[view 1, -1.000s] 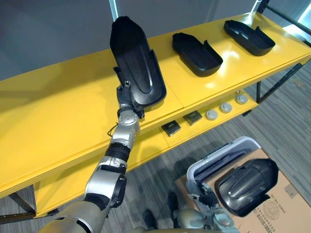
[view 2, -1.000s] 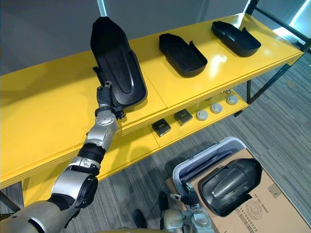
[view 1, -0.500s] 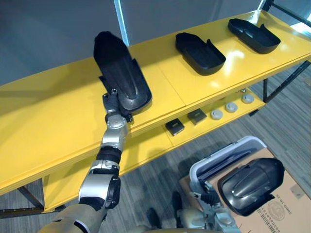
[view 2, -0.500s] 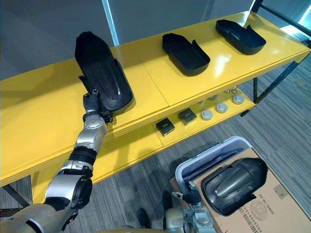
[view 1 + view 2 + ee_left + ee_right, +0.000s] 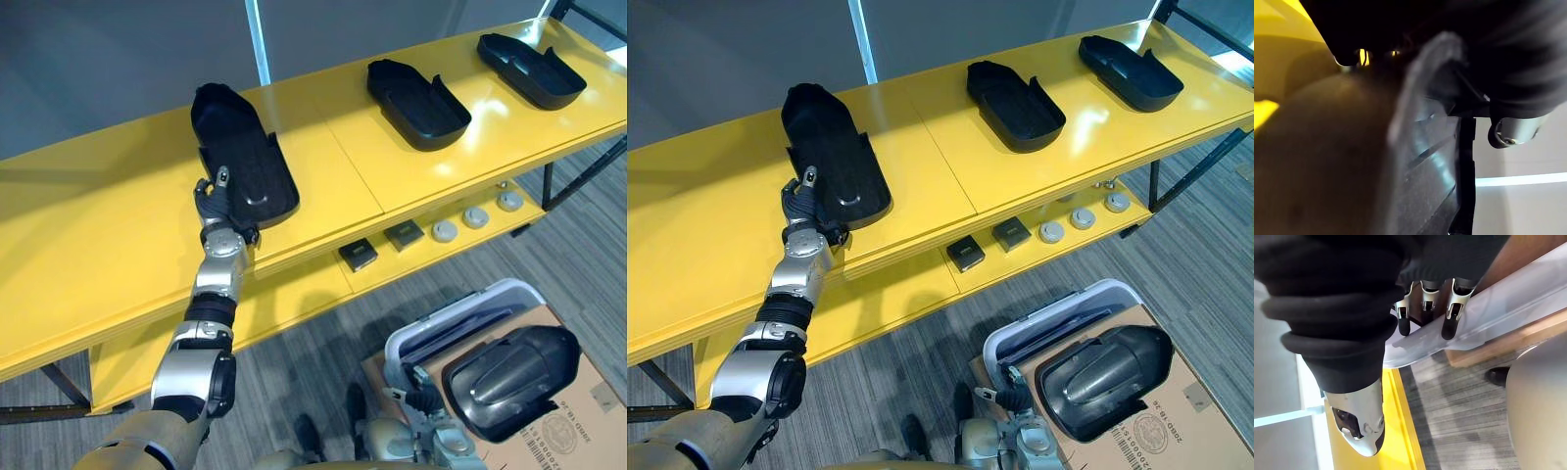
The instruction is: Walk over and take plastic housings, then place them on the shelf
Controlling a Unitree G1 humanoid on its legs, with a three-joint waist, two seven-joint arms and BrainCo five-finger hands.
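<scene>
Grey carpet floor [image 5: 323, 362] runs under a long yellow shelf [image 5: 108, 225] with a top deck and a lower tier.

Three black plastic housings lie open side up on the shelf's top deck, well apart from one another:
- The first housing [image 5: 240, 157] lies near the shelf's middle.
- The second housing [image 5: 416, 90] lies further along the shelf.
- The third housing [image 5: 529, 69] lies close to the shelf's far end.

The left hand [image 5: 214, 199] is at the shelf's front edge, against the near end of the first housing. One finger is raised along its rim. The hand does not grip that rim.

On the shelf's lower tier sit two black square blocks [image 5: 358, 256] and, beside them, three grey round discs [image 5: 475, 217].

In front of the shelf, on the floor, stand a white bin [image 5: 441, 328] and a cardboard box [image 5: 578, 431], touching each other. The right hand [image 5: 423, 403] is low in front of the shelf with its fingers [image 5: 1454, 313] spread beside a fourth housing [image 5: 509, 367]. That housing lies domed side up on the box.
</scene>
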